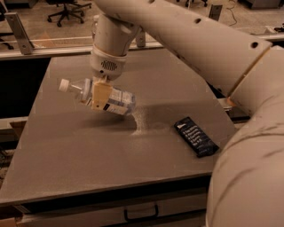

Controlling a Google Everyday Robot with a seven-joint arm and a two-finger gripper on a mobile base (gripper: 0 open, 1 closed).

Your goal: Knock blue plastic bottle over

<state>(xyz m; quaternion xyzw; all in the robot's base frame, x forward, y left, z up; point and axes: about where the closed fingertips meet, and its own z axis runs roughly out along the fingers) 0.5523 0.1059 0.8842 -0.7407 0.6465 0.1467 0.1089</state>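
The blue plastic bottle (pixel 116 100), clear with a white cap pointing left and a white-and-blue label, lies tilted almost flat just above the grey table (pixel 88 150). Its base end is at or near the tabletop; I cannot tell if it touches. My gripper (pixel 101 95) comes down from the white arm and is opening around the bottle's middle, with one tan finger (pixel 100 97) across its front. The far finger is hidden behind the bottle.
A dark blue snack packet (pixel 196 136) lies flat on the table's right side. The white arm (pixel 199 40) spans the upper right and foreground. A metal rail (pixel 53 42) runs behind the table, with an office chair (pixel 66 11) beyond. A drawer handle (pixel 141 213) is below the front edge.
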